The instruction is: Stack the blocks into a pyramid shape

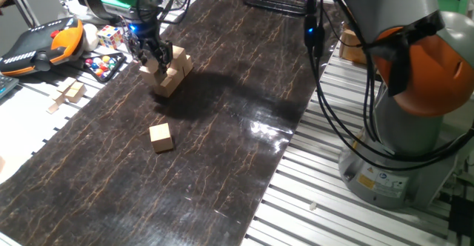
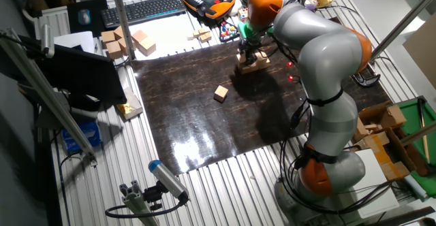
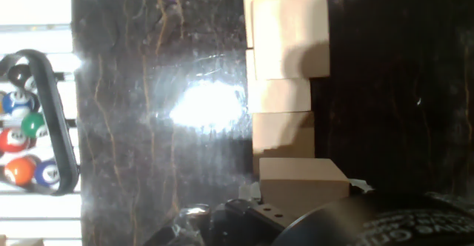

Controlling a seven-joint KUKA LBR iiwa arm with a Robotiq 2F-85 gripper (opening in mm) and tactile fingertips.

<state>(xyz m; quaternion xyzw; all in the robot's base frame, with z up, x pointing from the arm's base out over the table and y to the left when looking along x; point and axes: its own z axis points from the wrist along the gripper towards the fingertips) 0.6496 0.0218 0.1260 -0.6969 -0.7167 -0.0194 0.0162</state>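
End effector (image 1: 153,58), black two-finger unit, sits low over the cluster of small light-tan wooden cubes (image 1: 172,72) at the far end of the dark marbled mat (image 1: 215,142). Fingers are clamped on one tan cube (image 1: 154,66), narrow grip, cube edges showing between the black pads. In the hand view that held cube (image 3: 300,183) fills the bottom centre, flat matte face up, housing blurred beneath it.

Cluster: hand view shows a straight row of square-faced cubes (image 3: 285,68) running away from the camera, faces touching, with one larger-looking cube (image 3: 290,37) riding on top of the row near the far end. Exact count not resolvable from any view. Wood is plain, unfinished, sharp-cornered.

One more tan cube, the loose one (image 1: 161,137), lies alone mid-mat, well apart from the cluster; also seen from the other side (image 2: 221,93).

Mat is glossy, dark brown with thin orange-tan veining, strong glare patch (image 3: 207,105) just beside the row. It lies on the ribbed aluminium-profile counter (image 1: 333,201).

Off-mat, left side: multicoloured puzzle cube (image 1: 110,34), black triangular rack of glossy coloured balls (image 1: 104,65), pale flat wooden pieces (image 1: 69,93), orange-and-black teach pendant (image 1: 41,42). Other fixed view shows a black keyboard (image 2: 144,9) and larger tan wooden blocks (image 2: 126,41) on the counter beyond the mat.
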